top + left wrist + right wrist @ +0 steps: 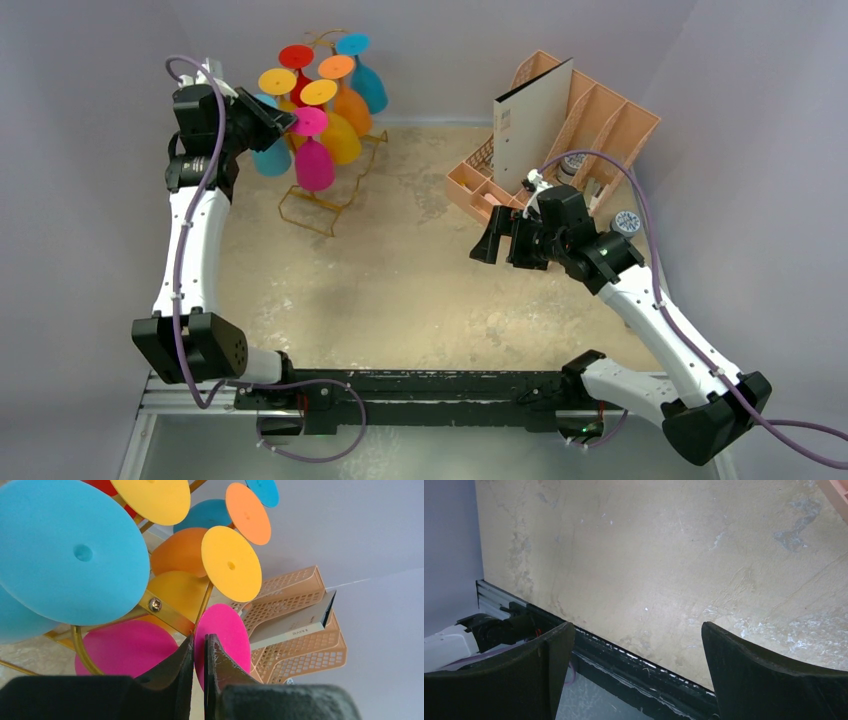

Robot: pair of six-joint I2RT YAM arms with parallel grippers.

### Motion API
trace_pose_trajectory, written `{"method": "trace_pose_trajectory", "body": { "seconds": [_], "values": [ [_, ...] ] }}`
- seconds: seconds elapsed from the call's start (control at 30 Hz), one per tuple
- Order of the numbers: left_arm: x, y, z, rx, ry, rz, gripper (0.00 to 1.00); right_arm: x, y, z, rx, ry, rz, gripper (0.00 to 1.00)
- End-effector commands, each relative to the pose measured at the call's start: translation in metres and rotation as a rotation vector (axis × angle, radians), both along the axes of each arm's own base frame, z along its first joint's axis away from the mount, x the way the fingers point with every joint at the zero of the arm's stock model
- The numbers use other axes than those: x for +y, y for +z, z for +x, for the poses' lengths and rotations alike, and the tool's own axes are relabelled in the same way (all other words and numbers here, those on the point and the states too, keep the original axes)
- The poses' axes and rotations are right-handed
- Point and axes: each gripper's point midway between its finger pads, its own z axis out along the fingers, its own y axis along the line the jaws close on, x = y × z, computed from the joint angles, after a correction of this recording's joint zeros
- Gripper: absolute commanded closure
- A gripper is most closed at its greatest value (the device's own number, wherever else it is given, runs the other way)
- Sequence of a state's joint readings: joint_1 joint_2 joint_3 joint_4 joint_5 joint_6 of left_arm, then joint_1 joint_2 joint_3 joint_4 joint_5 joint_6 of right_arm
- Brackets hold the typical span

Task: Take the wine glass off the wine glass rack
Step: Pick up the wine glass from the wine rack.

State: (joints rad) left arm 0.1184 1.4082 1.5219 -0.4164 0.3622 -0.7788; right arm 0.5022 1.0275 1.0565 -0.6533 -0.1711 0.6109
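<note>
Left gripper point(198, 645) – jaws pinched on the foot rim of the pink wine glass point(314, 165), hung on the wine glass rack point(167, 612), far-left of the table point(420, 270). Right gripper point(504, 243) – spread wide, empty.

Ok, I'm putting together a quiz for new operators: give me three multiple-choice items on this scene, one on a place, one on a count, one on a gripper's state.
1. Where does the wine glass rack stand?
A) far left on the table, by the left gripper
B) at the near edge
C) inside the peach organiser

2. How many yellow glass feet show on it?
A) one
B) two
C) four

3. The right gripper is
A) shut on a glass
B) shut on a binder
C) open and empty

Answers:
1 A: the top view shows it there.
2 B: two yellow feet show.
3 C: its fingers stand wide apart, only table between.
</note>
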Motion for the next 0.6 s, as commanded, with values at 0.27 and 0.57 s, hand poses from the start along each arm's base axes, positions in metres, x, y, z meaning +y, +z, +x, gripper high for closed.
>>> {"method": "trace_pose_trajectory", "body": {
  "seconds": [0.27,0.57],
  "values": [
    [-0.0099,0.0035,-0.0043,-0.032,-0.072,-0.157,1.0,0.002,0.0169,0.0001,-0.024,-0.001,0.027,0.01],
    [-0.0154,0.0089,-0.0056,-0.054,-0.111,-0.207,1.0,0.0028,0.0165,0.0002,-0.023,0.0,0.029,0.01]
  ]
}}
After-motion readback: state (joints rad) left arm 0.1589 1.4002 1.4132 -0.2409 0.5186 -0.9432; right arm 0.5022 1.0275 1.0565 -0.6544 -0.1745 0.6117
